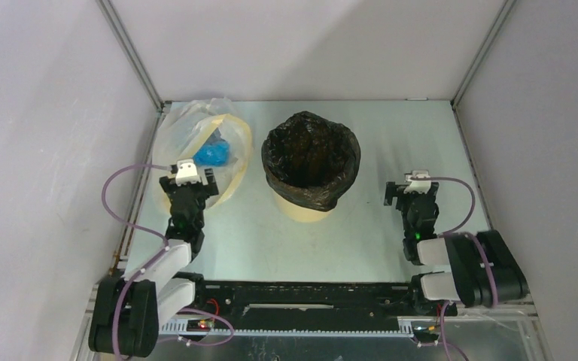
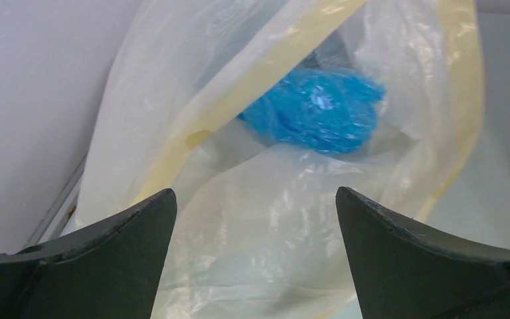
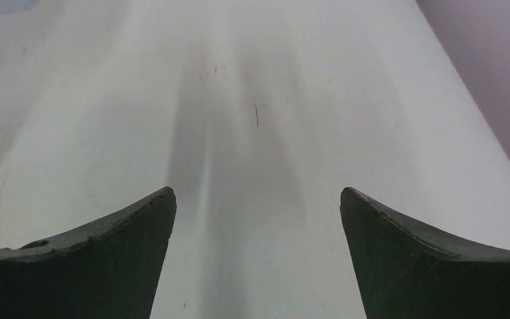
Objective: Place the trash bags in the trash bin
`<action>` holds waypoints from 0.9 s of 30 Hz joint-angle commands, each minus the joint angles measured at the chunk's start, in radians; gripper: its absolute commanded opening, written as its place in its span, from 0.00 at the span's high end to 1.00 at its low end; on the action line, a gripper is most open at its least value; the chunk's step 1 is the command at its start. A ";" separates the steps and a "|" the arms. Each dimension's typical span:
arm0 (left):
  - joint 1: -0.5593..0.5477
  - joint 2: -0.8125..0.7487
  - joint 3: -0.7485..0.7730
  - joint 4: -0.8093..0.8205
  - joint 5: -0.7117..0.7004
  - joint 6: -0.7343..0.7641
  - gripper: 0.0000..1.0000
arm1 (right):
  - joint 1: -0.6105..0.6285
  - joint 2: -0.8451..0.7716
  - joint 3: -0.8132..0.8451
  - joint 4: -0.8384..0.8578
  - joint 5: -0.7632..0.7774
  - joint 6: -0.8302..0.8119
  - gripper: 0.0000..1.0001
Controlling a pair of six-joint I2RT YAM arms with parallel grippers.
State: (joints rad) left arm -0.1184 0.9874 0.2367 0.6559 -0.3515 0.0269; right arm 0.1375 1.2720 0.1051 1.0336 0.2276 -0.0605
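The black trash bag (image 1: pixel 310 154) lines the trash bin (image 1: pixel 302 211), its mouth folded over the rim, standing between the two tools (well apart from each). The left tool (image 2: pixel 255 199) gapes open over the clear bag (image 2: pixel 239 259); the right tool (image 3: pixel 257 199), equally open, hangs above the bench (image 3: pixel 259 100).

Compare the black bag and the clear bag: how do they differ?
Colour: the black bag is opaque and glossy; the clear bag is translucent, a blue lump showing through.
Place: the black bag lines the bin, draped over its rim; the clear bag lies on the table beside it.
Reach: the open left gripper is at the clear bag; no gripper touches the black bag.
Both are thin crinkled film.
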 commanded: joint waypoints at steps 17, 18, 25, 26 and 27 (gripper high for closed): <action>0.149 0.241 0.004 0.291 0.138 -0.022 0.00 | -0.177 0.090 0.153 -0.070 -0.276 0.110 0.00; 0.149 0.241 -0.001 0.291 0.134 -0.021 0.00 | -0.175 0.088 0.153 -0.072 -0.270 0.107 0.00; 0.151 0.272 -0.042 0.395 0.119 -0.045 0.00 | -0.141 0.084 0.139 -0.049 -0.192 0.094 0.00; 0.152 0.272 -0.042 0.396 0.117 -0.045 0.00 | -0.141 0.083 0.139 -0.051 -0.190 0.094 0.00; 0.152 0.271 -0.044 0.396 0.117 -0.044 0.00 | -0.142 0.084 0.139 -0.050 -0.190 0.094 0.00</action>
State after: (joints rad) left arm 0.0231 1.2572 0.2005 0.9691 -0.2310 -0.0017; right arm -0.0082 1.3659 0.2325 0.9524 0.0059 0.0360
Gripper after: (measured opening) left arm 0.996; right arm 0.994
